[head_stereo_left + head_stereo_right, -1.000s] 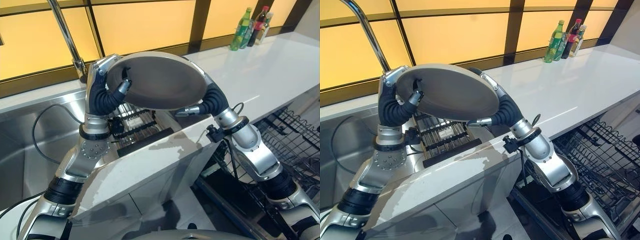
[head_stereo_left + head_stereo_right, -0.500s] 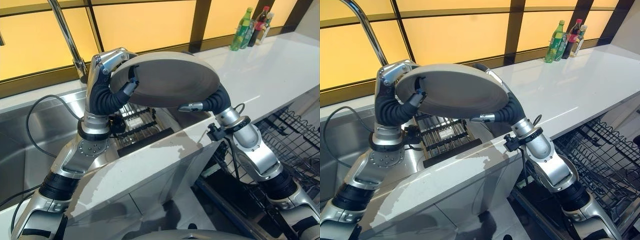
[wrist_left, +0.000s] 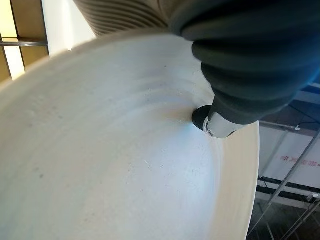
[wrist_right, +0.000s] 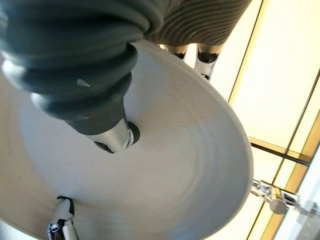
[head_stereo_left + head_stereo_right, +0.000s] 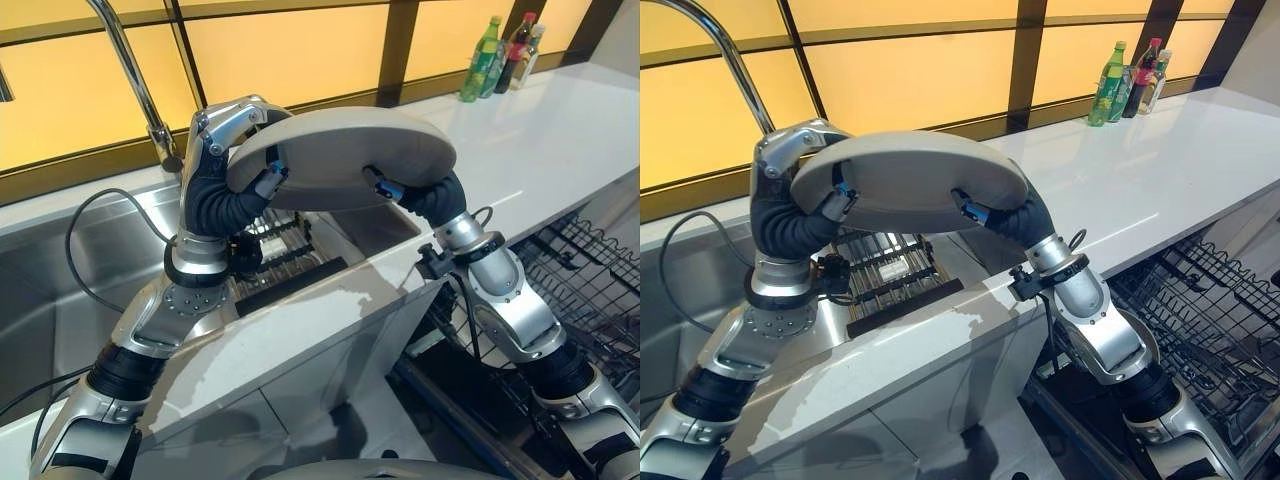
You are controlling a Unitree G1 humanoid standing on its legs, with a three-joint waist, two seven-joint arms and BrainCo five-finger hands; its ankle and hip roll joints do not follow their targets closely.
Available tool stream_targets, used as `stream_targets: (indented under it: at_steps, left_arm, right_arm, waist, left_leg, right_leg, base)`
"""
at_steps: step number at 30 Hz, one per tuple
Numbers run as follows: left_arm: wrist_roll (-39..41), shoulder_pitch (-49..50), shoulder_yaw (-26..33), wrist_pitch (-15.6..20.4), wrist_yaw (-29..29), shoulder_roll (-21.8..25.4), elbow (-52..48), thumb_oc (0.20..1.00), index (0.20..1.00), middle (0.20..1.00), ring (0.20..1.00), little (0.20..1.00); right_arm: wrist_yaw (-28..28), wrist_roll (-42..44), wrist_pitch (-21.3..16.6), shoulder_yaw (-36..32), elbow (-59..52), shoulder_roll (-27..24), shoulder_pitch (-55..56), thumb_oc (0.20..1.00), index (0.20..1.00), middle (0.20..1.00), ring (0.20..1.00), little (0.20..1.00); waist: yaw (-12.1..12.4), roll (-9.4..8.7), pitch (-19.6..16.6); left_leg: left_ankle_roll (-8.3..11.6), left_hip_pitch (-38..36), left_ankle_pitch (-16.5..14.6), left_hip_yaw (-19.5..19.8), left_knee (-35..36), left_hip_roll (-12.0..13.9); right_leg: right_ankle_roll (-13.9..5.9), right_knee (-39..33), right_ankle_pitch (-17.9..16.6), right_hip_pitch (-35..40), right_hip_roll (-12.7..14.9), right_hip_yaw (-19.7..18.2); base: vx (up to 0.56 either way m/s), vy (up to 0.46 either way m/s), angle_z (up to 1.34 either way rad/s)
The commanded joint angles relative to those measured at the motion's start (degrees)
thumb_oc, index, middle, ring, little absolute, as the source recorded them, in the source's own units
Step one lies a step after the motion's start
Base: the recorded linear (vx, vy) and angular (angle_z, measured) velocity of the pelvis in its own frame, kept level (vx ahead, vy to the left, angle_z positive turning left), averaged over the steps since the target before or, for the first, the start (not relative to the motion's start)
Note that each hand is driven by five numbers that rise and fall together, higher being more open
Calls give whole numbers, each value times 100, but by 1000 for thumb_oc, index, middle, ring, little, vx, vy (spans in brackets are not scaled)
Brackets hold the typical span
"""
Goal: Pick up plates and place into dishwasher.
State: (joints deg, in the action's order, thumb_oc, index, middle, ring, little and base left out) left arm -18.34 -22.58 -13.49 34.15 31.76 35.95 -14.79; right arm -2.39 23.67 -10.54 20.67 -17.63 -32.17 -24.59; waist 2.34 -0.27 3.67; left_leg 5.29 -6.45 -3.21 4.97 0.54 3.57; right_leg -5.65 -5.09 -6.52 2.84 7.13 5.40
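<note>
Below plate (image 5: pixel 340 155), sink rack (image 5: pixel 285 250)

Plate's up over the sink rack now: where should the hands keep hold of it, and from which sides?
Grip the plate at opposite rim edges: left hand from its left, right hand from its right. It is wide, shallow and tilted, so one-sided pinching would likely slip.

A curved faucet (image 5: pixel 135 85) rises over the steel sink (image 5: pixel 60 300), a dark slatted rack (image 5: pixel 885 275) sits at the basin's edge, and three bottles (image 5: pixel 1127 78) (one green) cluster far along the white countertop (image 5: pixel 1160 170).
</note>
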Motion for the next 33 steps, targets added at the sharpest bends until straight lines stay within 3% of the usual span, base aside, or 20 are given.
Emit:
stream_targets:
  at_steps: [1,8,10,11,12,13,15,22,33]
  left_arm:
    - [170,-314,-452,140,-255,17,-59,200,200,200,200,200]
    - [610,-43,-247,-21,-380,-108,26,200,200,200,200,200]
    - [905,74,-84,-285,-431,-190,116,200,200,200,200,200]
    - [1018,118,-38,-340,-412,-199,144,282,282,282,282,282]
    - [1197,188,56,-451,-484,-225,171,812,812,812,812,812]
    - [1311,250,146,-656,-616,-287,251,1000,1000,1000,1000,1000]
    - [1637,352,287,-735,-552,-302,315,1000,1000,1000,1000,1000]
    - [1679,559,1005,-1035,-163,-342,325,1000,1000,1000,1000,1000]
    - [1627,893,1954,-1071,285,-184,494,1000,1000,1000,1000,1000]
  right_arm:
    - [-133,173,-560,-389,-572,302,-231,200,200,200,200,200]
    - [-265,-45,-634,-612,-535,253,-42,200,200,200,200,200]
    - [-374,-179,-607,-739,-504,235,54,200,200,200,200,200]
    - [-388,-253,-579,-775,-504,220,90,200,200,200,200,200]
    - [-431,-298,-555,-844,-497,179,140,200,200,200,200,200]
    - [-435,-360,-532,-914,-474,162,181,200,200,200,200,200]
    - [-433,-365,-510,-1076,-494,74,291,200,200,200,200,200]
    - [-595,-435,-332,-1594,-350,-68,654,200,200,200,200,200]
    - [-806,-809,-275,-2294,-83,-269,1303,200,200,200,200,200]
  waist:
    - [-36,-51,-322]
    - [-113,-58,-305]
    - [-137,-67,-309]
    - [-145,-65,-311]
    - [-150,-68,-310]
    - [-163,-70,-308]
    - [-185,-71,-306]
    - [-272,-83,-303]
    - [-431,-65,-236]
  left_leg:
    - [-249,396,10,-87,-22,-192]
    - [-260,346,-52,-174,-80,-171]
    - [-257,325,-50,-210,-75,-158]
    - [-256,319,-46,-225,-70,-154]
    - [-252,309,-44,-240,-68,-146]
    - [-255,298,-51,-253,-64,-142]
    - [-262,296,-53,-272,-68,-144]
    - [-289,285,-120,-326,-161,-179]
    - [-492,252,-264,-444,-287,-352]
  right_leg:
    - [-62,793,1050,89,-111,-40]
    - [-65,790,1035,87,-123,-167]
    - [-69,779,1026,100,-124,-191]
    - [-72,775,1023,102,-123,-197]
    - [-73,769,1017,109,-119,-199]
    - [-78,763,1018,116,-114,-208]
    - [-82,764,1013,108,-113,-217]
    - [-100,835,1017,64,-72,-274]
    - [-185,1221,1056,-153,24,-463]
  base:
    - [-14,-8,-4]
    - [-15,-2,-7]
    - [-5,9,-14]
    - [-4,19,-9]
    - [-5,25,-6]
    - [-24,26,-6]
    - [-9,27,-6]
    - [21,38,-9]
    - [50,71,-11]
